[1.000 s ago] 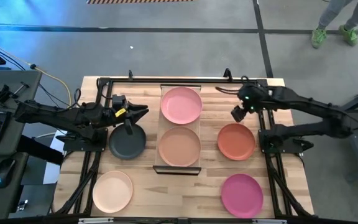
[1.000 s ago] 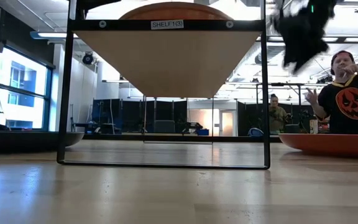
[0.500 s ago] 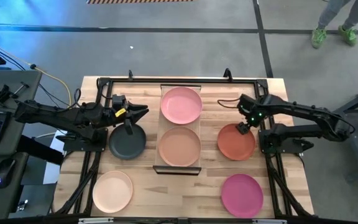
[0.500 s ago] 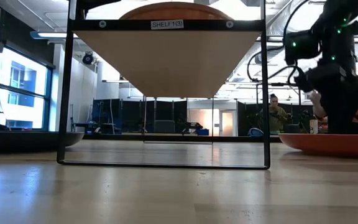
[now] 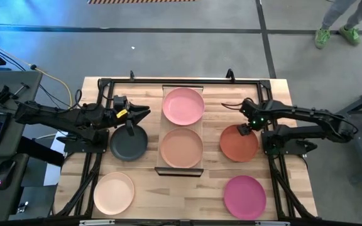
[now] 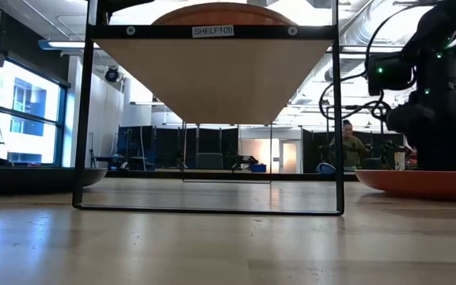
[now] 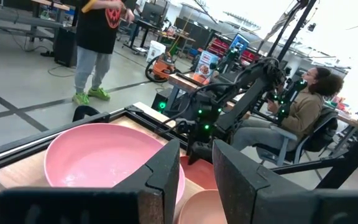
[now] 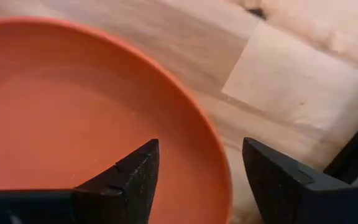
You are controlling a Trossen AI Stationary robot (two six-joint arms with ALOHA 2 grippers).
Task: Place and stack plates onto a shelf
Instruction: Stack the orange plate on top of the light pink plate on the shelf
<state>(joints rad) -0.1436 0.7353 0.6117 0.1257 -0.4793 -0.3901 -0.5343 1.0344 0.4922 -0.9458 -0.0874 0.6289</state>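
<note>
As the right pincer (image 8: 194, 180) hangs apart astride the coral red plate's (image 5: 238, 143) far rim, left pincer (image 5: 131, 129), near-closed on nothing, waits over the dark grey plate (image 5: 129, 143).

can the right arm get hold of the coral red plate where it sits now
Probably yes. The right tool is open and straddles the rim of the coral red plate, with nothing visible between them.

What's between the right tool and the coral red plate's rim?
Nothing visible. The right tool is open, its fingers straddling the coral red plate rim on its far edge; only bare tabletop lies beyond.
</note>
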